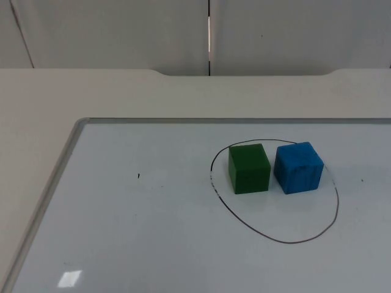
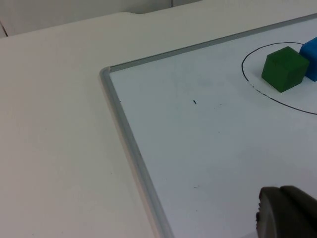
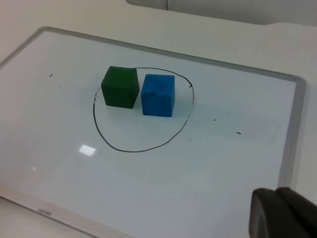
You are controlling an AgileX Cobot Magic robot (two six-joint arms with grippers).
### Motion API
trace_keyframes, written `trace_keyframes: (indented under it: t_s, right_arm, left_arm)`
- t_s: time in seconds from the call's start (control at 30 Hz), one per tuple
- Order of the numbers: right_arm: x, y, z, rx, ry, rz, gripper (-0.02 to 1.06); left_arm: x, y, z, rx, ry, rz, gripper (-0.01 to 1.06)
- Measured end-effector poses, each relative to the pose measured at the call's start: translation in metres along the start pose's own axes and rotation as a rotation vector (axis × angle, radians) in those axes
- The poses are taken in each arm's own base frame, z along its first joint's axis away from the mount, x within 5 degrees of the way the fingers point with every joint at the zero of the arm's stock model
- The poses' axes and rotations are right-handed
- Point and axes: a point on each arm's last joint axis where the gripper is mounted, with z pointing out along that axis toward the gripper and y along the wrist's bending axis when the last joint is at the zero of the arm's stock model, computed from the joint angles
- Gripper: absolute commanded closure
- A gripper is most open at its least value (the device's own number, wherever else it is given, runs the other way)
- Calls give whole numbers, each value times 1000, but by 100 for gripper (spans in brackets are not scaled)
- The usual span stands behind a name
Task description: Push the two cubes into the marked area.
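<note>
Inside the drawn black oval outline point(image 1: 275, 194) on the whiteboard surface point(image 1: 153, 232), the green wooden cube point(image 1: 249, 168) and the blue wooden cube point(image 1: 298, 166) look light, rigid and easily pushed on flat sides; left hand point(image 2: 287, 213) and right hand point(image 3: 282, 213) wait, closed and empty.

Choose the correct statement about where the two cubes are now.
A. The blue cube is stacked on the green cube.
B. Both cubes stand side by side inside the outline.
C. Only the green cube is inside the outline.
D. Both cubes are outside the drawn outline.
B: the green cube and the blue cube stand next to each other within the drawn outline on the whiteboard.
</note>
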Motion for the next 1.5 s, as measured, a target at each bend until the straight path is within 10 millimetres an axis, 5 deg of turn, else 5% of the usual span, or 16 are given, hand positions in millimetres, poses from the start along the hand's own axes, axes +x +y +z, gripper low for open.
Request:
trace_keyframes:
  t_s: [0.1,0.2,0.23,0.27,0.37,0.57,0.97,1.1,1.17,1.5]
  right_arm:
    - [0,0,0,0,0,0,94]
    - [0,0,0,0,0,0,69]
    - [0,0,0,0,0,0,69]
    - [0,0,0,0,0,0,52]
    - [0,0,0,0,0,0,29]
    - [0,0,0,0,0,0,20]
    - [0,0,0,0,0,0,20]
    - [0,0,0,0,0,0,12]
    - [0,0,0,0,0,0,-1]
    - [0,0,0,0,0,0,-1]
  left_arm:
    - [0,0,0,0,0,0,103]
    - [0,0,0,0,0,0,84]
    - [0,0,0,0,0,0,84]
    - [0,0,0,0,0,0,77]
    - [0,0,0,0,0,0,42]
    - [0,0,0,0,0,0,6]
    - [0,0,0,0,0,0,3]
    - [0,0,0,0,0,0,3]
    - [0,0,0,0,0,0,0]
    - [0,0,0,0,0,0,0]
